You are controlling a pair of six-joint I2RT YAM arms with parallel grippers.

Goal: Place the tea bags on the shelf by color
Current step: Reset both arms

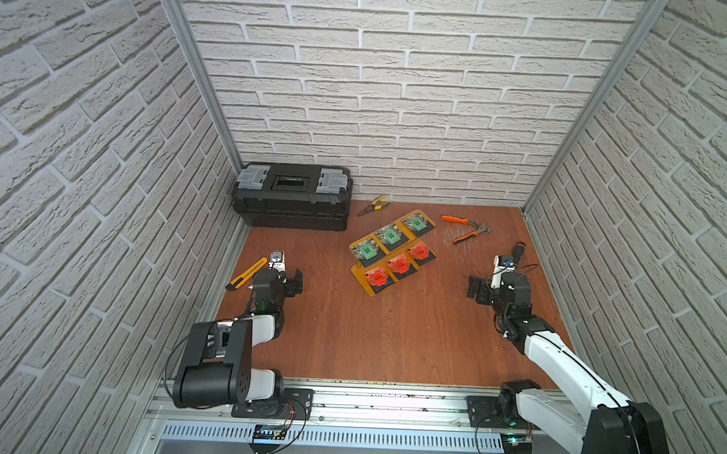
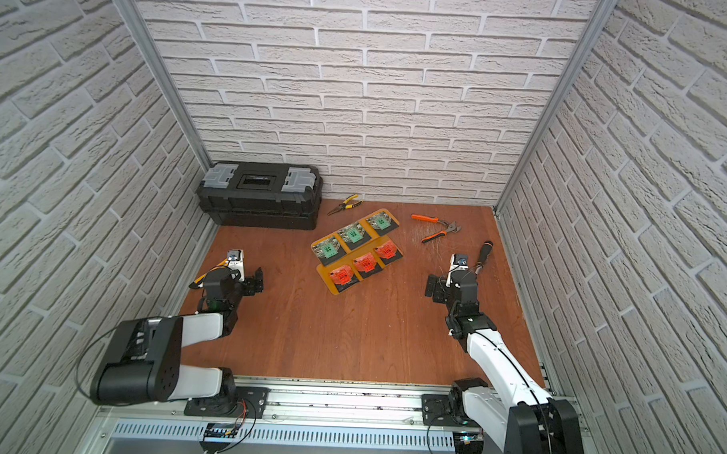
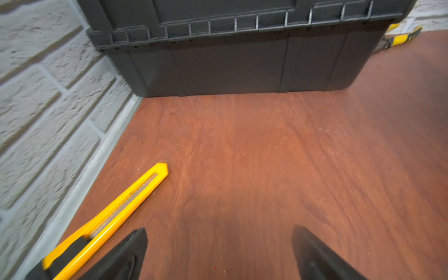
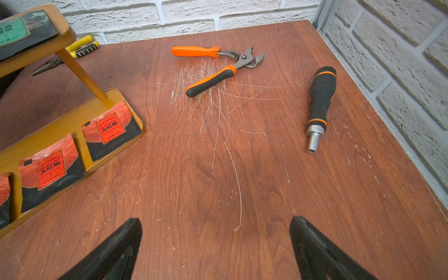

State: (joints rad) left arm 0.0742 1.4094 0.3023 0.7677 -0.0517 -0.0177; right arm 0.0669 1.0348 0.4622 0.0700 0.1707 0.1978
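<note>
Right wrist view showed my right gripper (image 4: 215, 218) wide and empty; in a top view the shelf (image 1: 359, 273) lay at its ten o'clock.

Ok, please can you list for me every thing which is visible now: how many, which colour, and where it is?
shelf: one, amber, two tiers, middle of the table
green tea bags: three, in a row on the upper tier
orange-red tea bags: three, in a row on the lower tier
toolbox: one, black, back left corner
yellow-handled pliers: one, by the back wall, right of the toolbox
orange-handled pliers: one, open, right of the shelf
screwdriver: one, black with orange rings, near the right wall
utility knife: one, yellow, by the left wall
table: one, reddish-brown wood
walls: three, white brick pattern
left gripper: one, black, open, empty
right gripper: one, black, open, empty
</note>
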